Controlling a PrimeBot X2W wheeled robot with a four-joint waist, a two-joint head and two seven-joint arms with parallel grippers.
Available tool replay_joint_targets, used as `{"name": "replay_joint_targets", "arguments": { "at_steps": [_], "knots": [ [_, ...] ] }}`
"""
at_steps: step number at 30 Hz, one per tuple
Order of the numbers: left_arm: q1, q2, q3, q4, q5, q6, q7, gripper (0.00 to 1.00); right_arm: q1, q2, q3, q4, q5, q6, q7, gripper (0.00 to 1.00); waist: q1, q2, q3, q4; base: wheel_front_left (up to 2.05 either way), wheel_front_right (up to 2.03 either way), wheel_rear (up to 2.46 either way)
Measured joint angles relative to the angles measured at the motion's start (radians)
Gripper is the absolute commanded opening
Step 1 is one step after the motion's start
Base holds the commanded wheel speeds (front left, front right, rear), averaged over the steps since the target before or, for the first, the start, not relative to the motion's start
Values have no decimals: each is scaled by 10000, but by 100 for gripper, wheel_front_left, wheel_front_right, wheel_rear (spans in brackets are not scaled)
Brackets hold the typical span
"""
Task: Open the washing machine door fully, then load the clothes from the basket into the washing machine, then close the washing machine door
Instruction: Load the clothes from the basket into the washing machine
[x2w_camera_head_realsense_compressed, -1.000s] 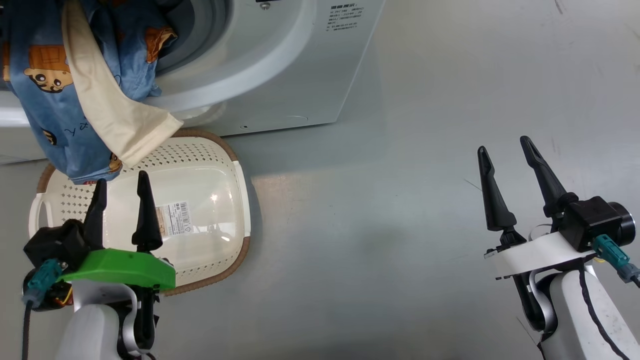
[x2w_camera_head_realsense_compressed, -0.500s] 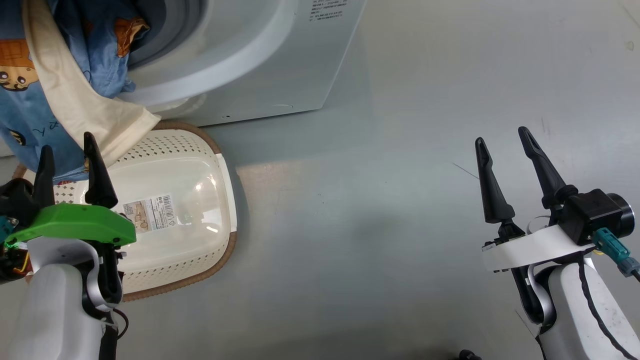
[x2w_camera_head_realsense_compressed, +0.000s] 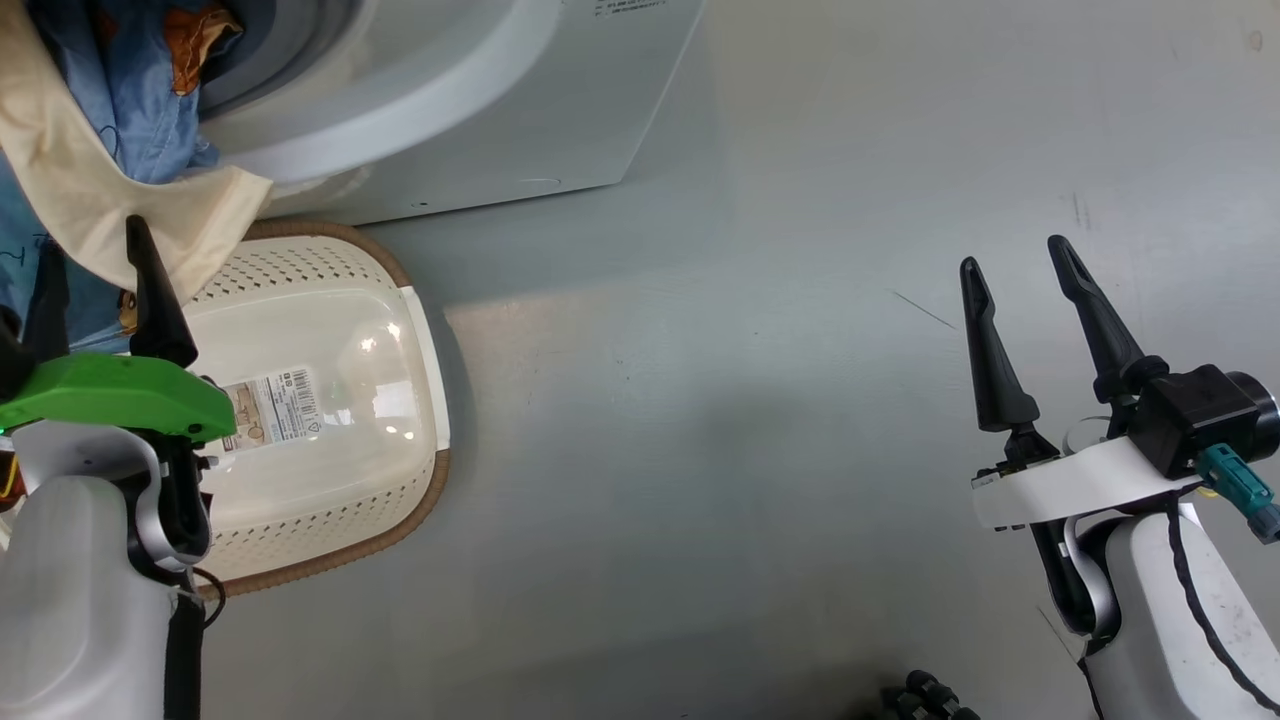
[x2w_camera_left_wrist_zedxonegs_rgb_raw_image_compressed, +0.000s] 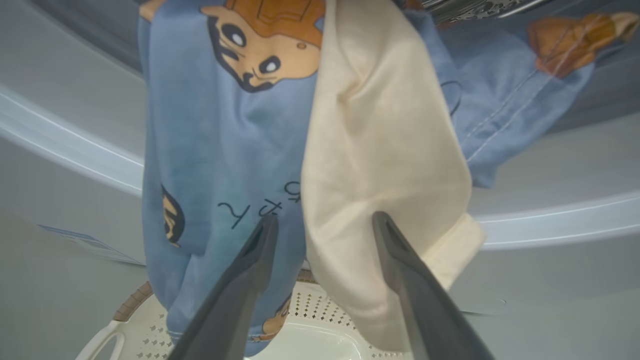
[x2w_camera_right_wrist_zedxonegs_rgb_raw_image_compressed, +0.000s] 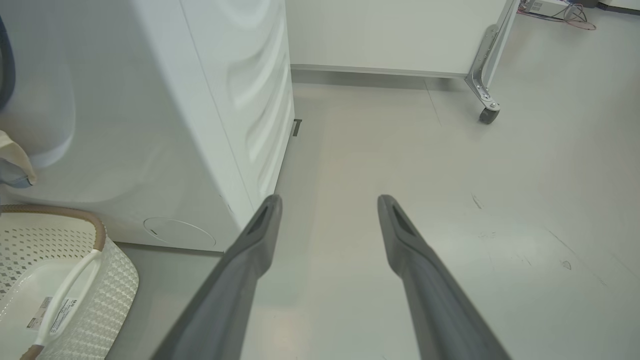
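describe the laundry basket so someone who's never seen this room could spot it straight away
Start at the big white washing machine. On the grey floor right in front of it, under the blue cartoon-print clothes hanging out of it, sits the basket. It is cream perforated plastic, set apart by its brown woven-look rim and the label sticker on its bottom.

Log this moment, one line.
clothes: hanging from washing machine mouth over basket | left gripper: open, facing clothes | right gripper: open, empty
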Motion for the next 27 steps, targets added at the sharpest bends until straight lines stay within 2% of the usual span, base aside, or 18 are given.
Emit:
{"name": "replay_joint_targets", "arguments": {
  "at_steps": [27],
  "knots": [
    [-1866, 286, 470, 1661, -92, 102, -734, 100, -336, -190, 188, -144, -61, 0, 0, 100, 0, 0, 882, -136, 0, 0, 0]
  ]
}}
